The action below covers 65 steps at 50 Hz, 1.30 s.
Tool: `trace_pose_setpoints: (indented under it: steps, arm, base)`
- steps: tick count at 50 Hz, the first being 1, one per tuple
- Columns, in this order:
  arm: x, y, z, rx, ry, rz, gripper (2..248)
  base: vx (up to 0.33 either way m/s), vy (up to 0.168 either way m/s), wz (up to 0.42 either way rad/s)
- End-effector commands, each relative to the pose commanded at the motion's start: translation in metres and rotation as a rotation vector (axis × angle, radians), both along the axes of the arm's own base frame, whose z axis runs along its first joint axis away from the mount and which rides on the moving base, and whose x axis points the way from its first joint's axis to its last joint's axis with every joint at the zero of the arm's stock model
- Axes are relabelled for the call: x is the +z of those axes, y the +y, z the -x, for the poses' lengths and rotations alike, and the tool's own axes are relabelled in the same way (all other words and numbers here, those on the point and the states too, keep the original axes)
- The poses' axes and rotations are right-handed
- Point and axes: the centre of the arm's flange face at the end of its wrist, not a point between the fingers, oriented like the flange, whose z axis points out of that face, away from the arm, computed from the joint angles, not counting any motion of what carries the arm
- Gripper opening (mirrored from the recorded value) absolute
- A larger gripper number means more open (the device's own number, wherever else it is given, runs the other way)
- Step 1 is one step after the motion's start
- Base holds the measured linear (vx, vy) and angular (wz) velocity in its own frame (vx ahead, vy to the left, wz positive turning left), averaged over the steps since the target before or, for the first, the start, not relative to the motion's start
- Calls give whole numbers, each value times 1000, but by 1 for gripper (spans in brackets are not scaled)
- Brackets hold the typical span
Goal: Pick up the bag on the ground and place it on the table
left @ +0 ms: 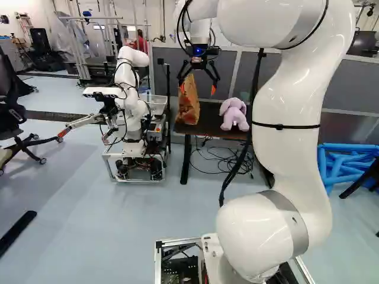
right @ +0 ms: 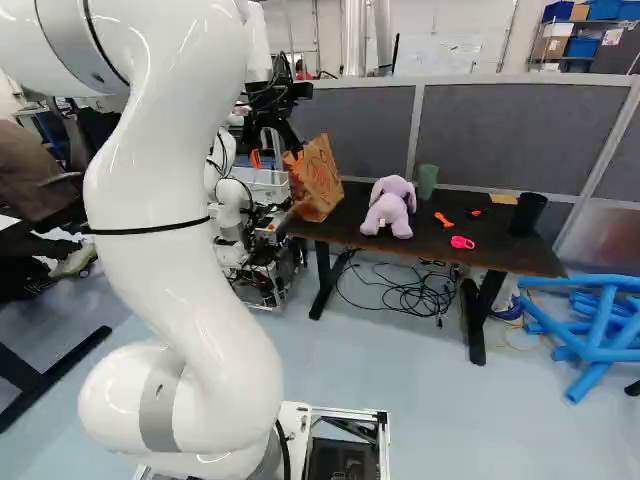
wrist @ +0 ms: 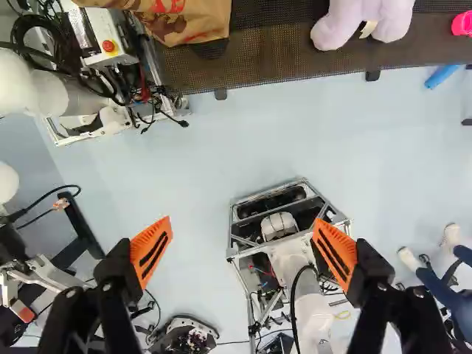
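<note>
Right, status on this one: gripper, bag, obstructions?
Gripper open, nothing between its fingers. Brown paper bag at one end of the table. Lilac plush toy nearby, not touching it, seemingly no obstruction.

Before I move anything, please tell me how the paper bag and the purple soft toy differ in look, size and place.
The paper bag is brown with red print and creased flat sides; the soft toy is pale purple and rounded, with hanging ears.
The bag stands taller than the toy.
The bag is at the table's end nearest another robot; the toy sits further in.
Both rest on the dark table.
</note>
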Motion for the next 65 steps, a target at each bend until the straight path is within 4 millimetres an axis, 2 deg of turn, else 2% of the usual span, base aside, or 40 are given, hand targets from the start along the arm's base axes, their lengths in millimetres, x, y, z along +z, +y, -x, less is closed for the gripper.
trace_pose_setpoints:
  steps: [33,65]
  arm:
    - [-12,-3,3,16,-44,-8,247]
    - [-41,-9,14,54,-153,-23,247]
  base:
    - [0,0,0]
    - [0,0,0]
